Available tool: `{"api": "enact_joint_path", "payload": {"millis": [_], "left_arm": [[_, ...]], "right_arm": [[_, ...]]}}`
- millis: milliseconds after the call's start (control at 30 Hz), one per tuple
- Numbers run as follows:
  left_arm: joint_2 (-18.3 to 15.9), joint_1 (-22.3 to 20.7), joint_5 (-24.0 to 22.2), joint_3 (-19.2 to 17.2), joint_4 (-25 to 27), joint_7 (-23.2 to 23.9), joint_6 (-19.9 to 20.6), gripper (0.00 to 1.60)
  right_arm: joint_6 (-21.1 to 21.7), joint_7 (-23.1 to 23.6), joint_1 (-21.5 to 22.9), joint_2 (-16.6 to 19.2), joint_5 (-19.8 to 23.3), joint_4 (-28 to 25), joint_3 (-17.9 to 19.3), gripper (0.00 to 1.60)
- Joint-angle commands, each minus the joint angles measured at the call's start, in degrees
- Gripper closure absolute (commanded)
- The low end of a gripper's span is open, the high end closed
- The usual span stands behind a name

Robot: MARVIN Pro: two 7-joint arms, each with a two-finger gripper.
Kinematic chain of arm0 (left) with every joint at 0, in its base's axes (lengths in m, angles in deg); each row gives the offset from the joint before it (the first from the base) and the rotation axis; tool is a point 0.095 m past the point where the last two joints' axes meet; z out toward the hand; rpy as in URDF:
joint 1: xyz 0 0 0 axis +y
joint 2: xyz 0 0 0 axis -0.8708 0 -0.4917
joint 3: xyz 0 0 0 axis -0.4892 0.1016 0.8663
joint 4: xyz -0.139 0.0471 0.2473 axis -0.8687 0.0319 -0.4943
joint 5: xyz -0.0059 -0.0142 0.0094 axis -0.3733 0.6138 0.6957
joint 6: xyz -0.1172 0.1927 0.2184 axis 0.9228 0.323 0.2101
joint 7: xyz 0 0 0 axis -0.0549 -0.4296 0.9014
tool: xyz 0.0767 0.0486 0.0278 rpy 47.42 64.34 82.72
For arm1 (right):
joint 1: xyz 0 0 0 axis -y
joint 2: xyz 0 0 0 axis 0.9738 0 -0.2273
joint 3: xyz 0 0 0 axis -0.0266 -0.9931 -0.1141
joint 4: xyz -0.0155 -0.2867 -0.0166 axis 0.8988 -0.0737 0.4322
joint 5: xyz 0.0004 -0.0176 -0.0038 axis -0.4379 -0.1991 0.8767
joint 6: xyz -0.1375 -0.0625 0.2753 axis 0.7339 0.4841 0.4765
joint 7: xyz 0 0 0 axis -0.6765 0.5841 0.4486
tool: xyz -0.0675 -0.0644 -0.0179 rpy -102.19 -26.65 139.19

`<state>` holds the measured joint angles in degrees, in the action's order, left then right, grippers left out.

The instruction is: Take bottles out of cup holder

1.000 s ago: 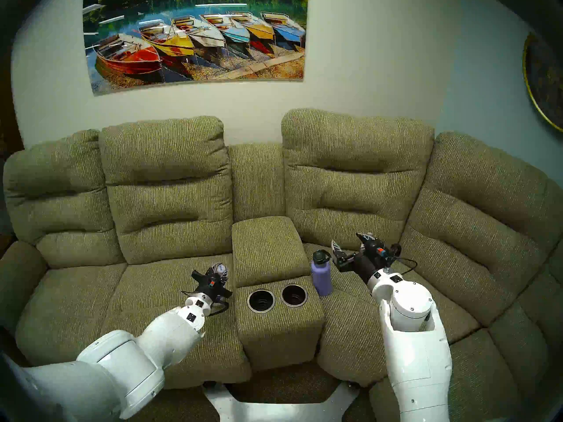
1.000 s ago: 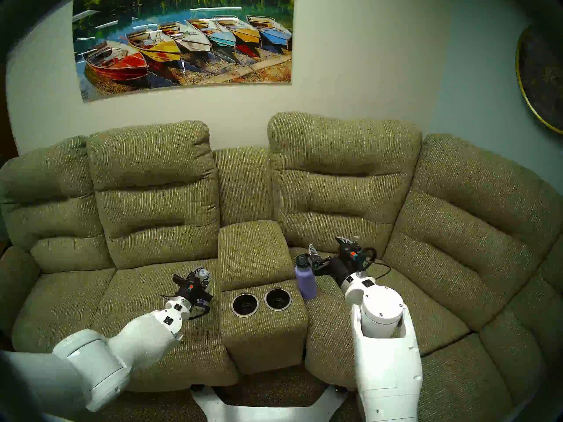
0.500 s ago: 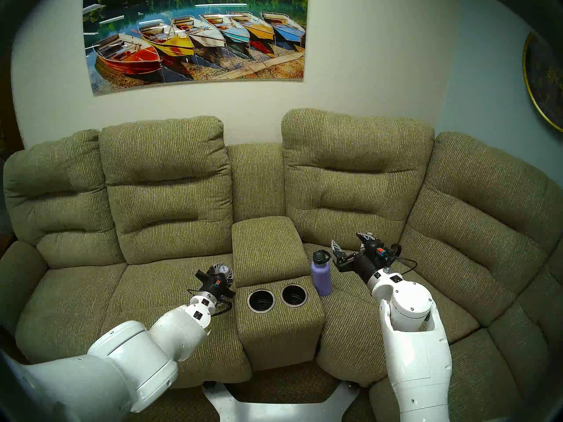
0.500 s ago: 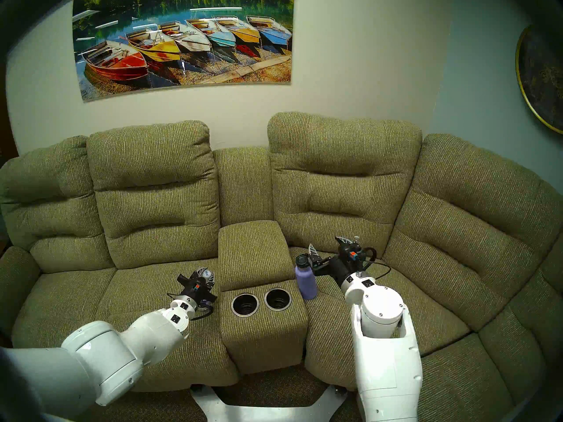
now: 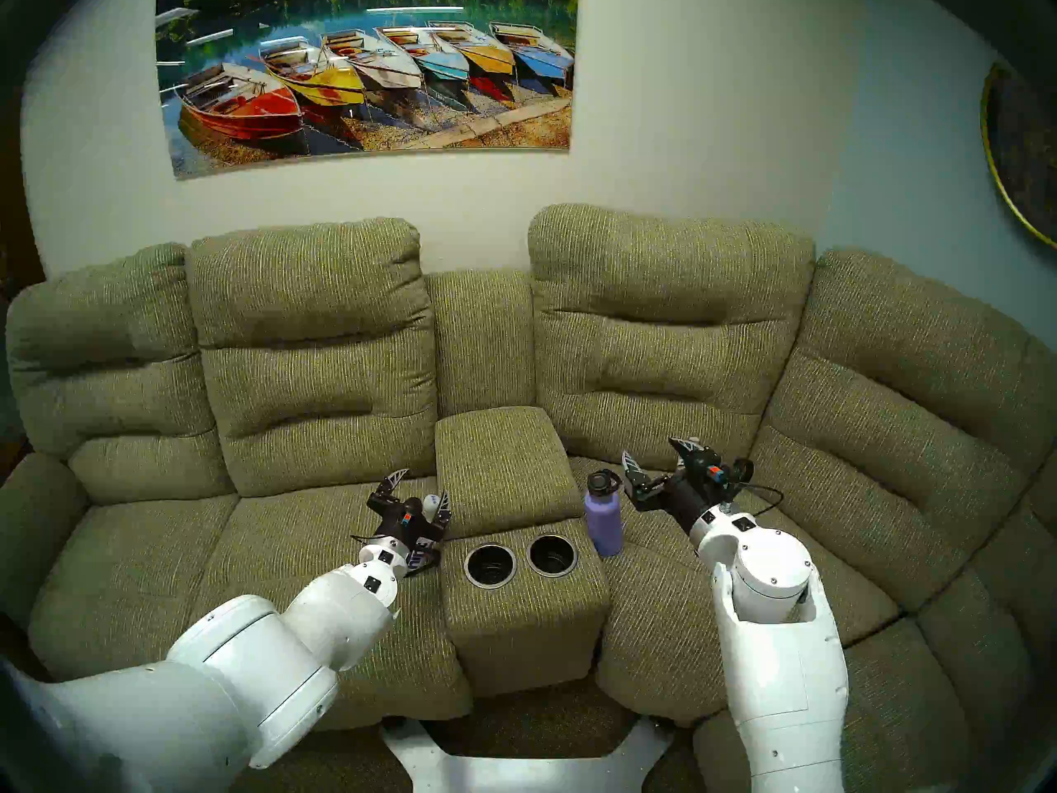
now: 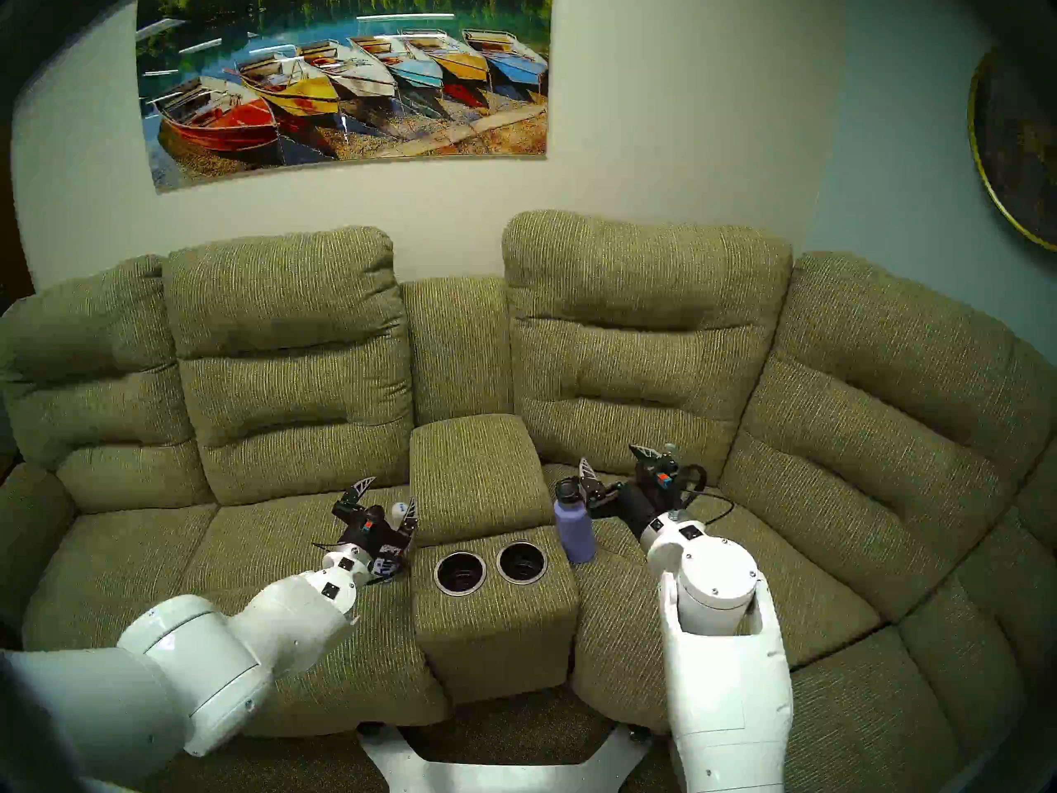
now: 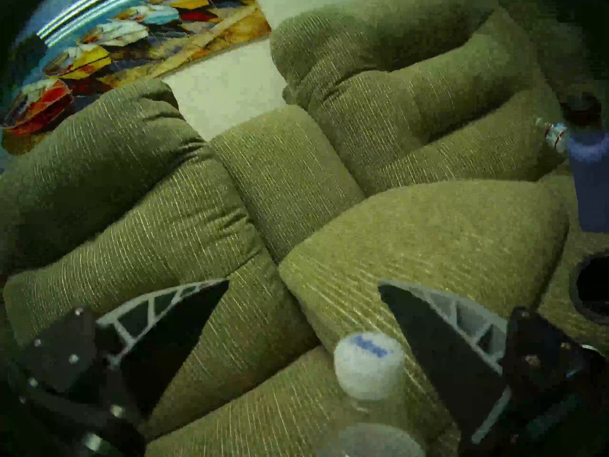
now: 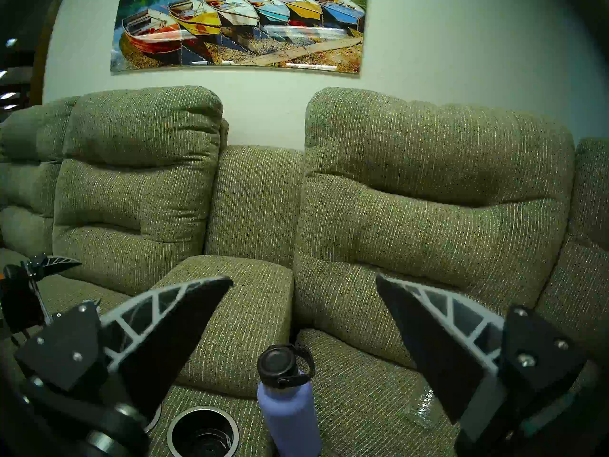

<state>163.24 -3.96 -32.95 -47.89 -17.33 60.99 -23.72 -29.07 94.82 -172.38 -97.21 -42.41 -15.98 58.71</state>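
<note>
The cup holder (image 5: 467,566) is two dark, silver-rimmed wells in the olive console; both are empty. My left gripper (image 5: 424,485) is open over the left seat, against the console's side. A clear bottle with a white cap (image 5: 429,504) and a dark bluish label rests between its fingers, close to the right one; the cap shows in the left wrist view (image 7: 369,364). My right gripper (image 5: 648,447) is open and empty above the right seat. A second clear bottle (image 8: 423,410) lies on that seat below its right finger.
A lavender flask (image 5: 603,514) with a black loop lid stands upright on the right seat against the console, just left of my right gripper. The padded armrest (image 5: 500,460) rises behind the wells. Sofa backrests close in behind both seats.
My left gripper was shut on the white-capped bottle; it moved right toward the console and has now opened, so the bottle sits loose between the fingers. The right arm has not moved.
</note>
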Motion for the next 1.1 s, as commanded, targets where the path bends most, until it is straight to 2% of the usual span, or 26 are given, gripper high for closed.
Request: {"api": "enact_joint_path", "payload": {"millis": [0, 33, 67, 133, 533, 1067], "left_arm": [[-2.47, 1.41, -1.89, -1.81, 7.11, 0.69, -7.14, 0.00], [-2.00, 1.00, -2.25, -2.11, 6.13, 0.85, -6.20, 0.00], [-2.75, 2.22, -2.97, -2.62, 8.43, 1.01, -8.06, 0.00], [-3.16, 2.90, -3.26, -2.83, 9.28, 1.23, -8.71, 0.00], [-4.79, 8.84, -5.36, -3.05, 16.95, 5.06, -8.71, 0.00], [-10.05, 15.82, -9.13, -4.35, 30.95, 8.93, -8.71, 0.00]], "right_arm": [[-0.31, 0.04, 0.52, 0.07, 0.11, -1.17, 0.02, 0.00], [-0.31, 0.03, 0.53, 0.06, 0.10, -1.15, 0.02, 0.00], [-0.31, 0.03, 0.54, 0.06, 0.10, -1.12, 0.02, 0.00], [-0.30, 0.03, 0.56, 0.06, 0.10, -1.08, 0.02, 0.00], [-0.27, 0.00, 0.64, 0.05, 0.08, -0.73, 0.01, 0.00], [-0.33, 0.01, 0.70, 0.06, 0.09, -0.74, 0.02, 0.00]]}}
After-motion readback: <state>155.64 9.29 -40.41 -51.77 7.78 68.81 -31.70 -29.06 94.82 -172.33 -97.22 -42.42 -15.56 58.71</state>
